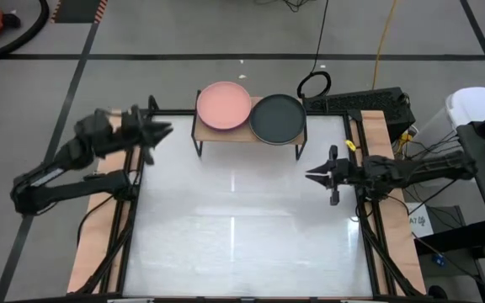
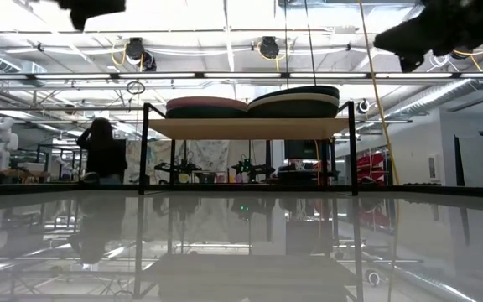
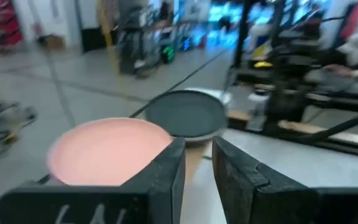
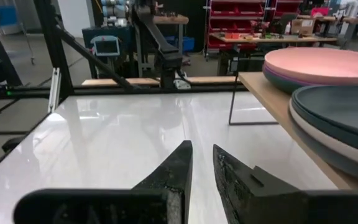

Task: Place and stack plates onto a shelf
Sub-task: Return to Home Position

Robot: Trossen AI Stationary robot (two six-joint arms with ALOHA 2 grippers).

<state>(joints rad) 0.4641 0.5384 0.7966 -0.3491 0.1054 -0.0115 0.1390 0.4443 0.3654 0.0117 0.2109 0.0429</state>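
Two stacks of plates rest on the light-wood shelf (image 1: 247,135) at the table's far edge. The left stack is topped by a salmon pink plate (image 1: 223,105), the right by a charcoal plate (image 1: 278,118). The low view shows the stacks (image 2: 250,105) side by side on the board. In the right wrist view, a beige plate (image 4: 328,146) lies under the dark ones. My left gripper (image 1: 165,130) hovers left of the shelf, empty, fingers a narrow gap apart. My right gripper (image 1: 310,175) hovers near the shelf's right leg, empty, fingers nearly together.
The white table top (image 1: 242,227) stretches in front of the shelf, framed by black rails and wooden side strips (image 1: 91,252). A cable coil (image 1: 314,84) and equipment lie beyond the far edge. A person (image 2: 103,151) stands in the room behind.
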